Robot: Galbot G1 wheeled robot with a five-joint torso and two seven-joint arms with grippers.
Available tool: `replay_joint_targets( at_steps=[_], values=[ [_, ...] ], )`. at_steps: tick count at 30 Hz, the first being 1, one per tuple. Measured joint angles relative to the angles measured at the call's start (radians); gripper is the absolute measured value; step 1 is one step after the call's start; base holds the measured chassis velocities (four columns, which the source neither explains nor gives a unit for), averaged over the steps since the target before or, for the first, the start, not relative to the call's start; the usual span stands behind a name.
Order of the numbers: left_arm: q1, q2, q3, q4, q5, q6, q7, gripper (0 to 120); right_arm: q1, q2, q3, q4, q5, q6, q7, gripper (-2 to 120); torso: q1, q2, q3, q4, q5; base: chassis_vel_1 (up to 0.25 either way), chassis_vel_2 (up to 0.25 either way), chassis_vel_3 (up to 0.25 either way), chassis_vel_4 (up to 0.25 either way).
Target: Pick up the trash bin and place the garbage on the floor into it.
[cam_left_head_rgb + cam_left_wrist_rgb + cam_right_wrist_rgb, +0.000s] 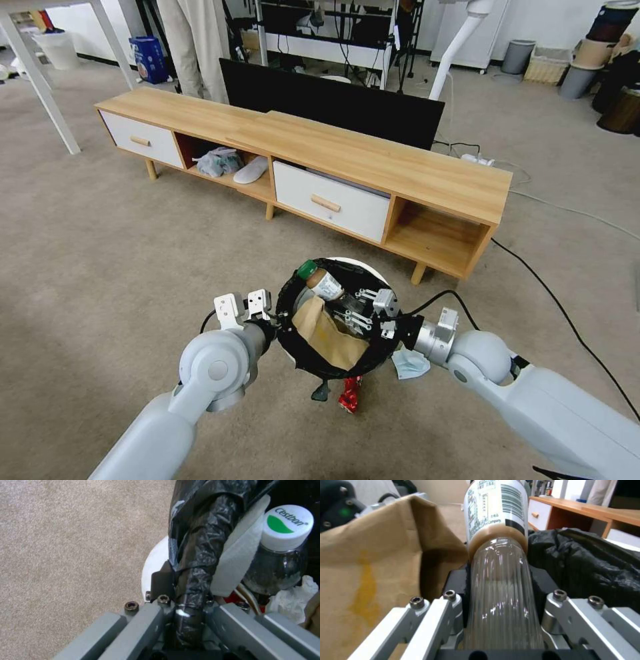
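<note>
— Status on the bin?

— Left gripper (186, 620) clamped on the trash bin (293, 350) rim, held off the floor (100, 267). Right gripper (501, 610) pinches a clear bottle (501, 580) over the bin.

— Risk?

— The bottle's leaning on the paper bag (327, 330); I fear it tips out. Mask (408, 365) and can (348, 395) lie beneath the bin.

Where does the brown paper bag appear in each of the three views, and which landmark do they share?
Head view: the paper bag lies inside the bin, in its near half.
Left wrist view: a brown sliver of the bag, just past the white tissue.
Right wrist view: the bag rises large beside the bottle.
Shared landmark: the black liner.
</note>
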Motion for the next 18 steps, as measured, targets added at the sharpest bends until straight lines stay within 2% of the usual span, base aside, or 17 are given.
replay_joint_targets(
  at_steps=[2, 5, 7, 10, 11, 13, 14, 17, 18],
  values=[
    [-0.001, -0.001, 0.000, 0.000, 0.001, 0.000, 0.002, 0, -0.007, 0.000, 0.005, 0.000, -0.002, 0.000, 0.012, 30, 0.000, 0.000, 0.000, 0.0000, 0.0000, 0.000, 0.000, 0.000, 0.000],
    [-0.002, -0.003, 0.001, 0.000, 0.002, 0.000, 0.004, 0, -0.020, -0.002, 0.014, 0.001, -0.006, -0.001, 0.015, 39, 0.000, 0.000, 0.000, 0.0000, 0.0000, 0.000, 0.000, 0.000, 0.000],
    [-0.002, -0.003, 0.001, 0.000, 0.002, 0.000, 0.005, 0, -0.022, -0.003, 0.016, 0.001, -0.006, -0.001, 0.016, 41, 0.000, 0.000, 0.000, -0.0001, 0.0000, 0.000, 0.000, 0.000, 0.000],
    [-0.001, -0.004, 0.001, 0.001, 0.007, 0.000, 0.007, 0, -0.034, -0.007, 0.030, 0.006, -0.008, 0.000, 0.018, 59, 0.000, 0.000, 0.000, -0.0001, 0.0000, 0.000, 0.000, 0.000, 0.000],
    [-0.001, -0.004, 0.001, 0.001, 0.007, 0.000, 0.007, 0, -0.034, -0.007, 0.030, 0.006, -0.008, 0.000, 0.018, 59, 0.000, 0.000, 0.000, -0.0001, 0.0000, 0.000, 0.000, 0.000, 0.000],
    [0.000, -0.003, 0.000, 0.002, 0.010, 0.000, 0.006, 0, -0.035, -0.007, 0.034, 0.007, -0.009, 0.000, 0.018, 70, 0.000, 0.000, 0.000, 0.0000, 0.0000, 0.000, 0.000, 0.000, 0.000],
    [0.000, -0.003, 0.000, 0.002, 0.010, 0.000, 0.006, 0, -0.035, -0.007, 0.034, 0.007, -0.009, 0.000, 0.018, 70, 0.000, 0.000, 0.000, 0.0000, 0.0000, 0.000, 0.000, 0.000, 0.000],
    [0.001, -0.003, -0.003, 0.002, 0.012, 0.000, 0.007, 0, -0.035, -0.006, 0.038, 0.010, -0.009, 0.001, 0.018, 84, 0.000, 0.000, 0.000, -0.0001, 0.0000, 0.000, 0.000, 0.000, 0.000],
    [0.001, -0.003, -0.003, 0.002, 0.012, 0.000, 0.007, 0, -0.035, -0.006, 0.038, 0.010, -0.009, 0.001, 0.018, 84, 0.000, 0.000, 0.000, -0.0001, 0.0000, 0.000, 0.000, 0.000, 0.000]
  ],
)
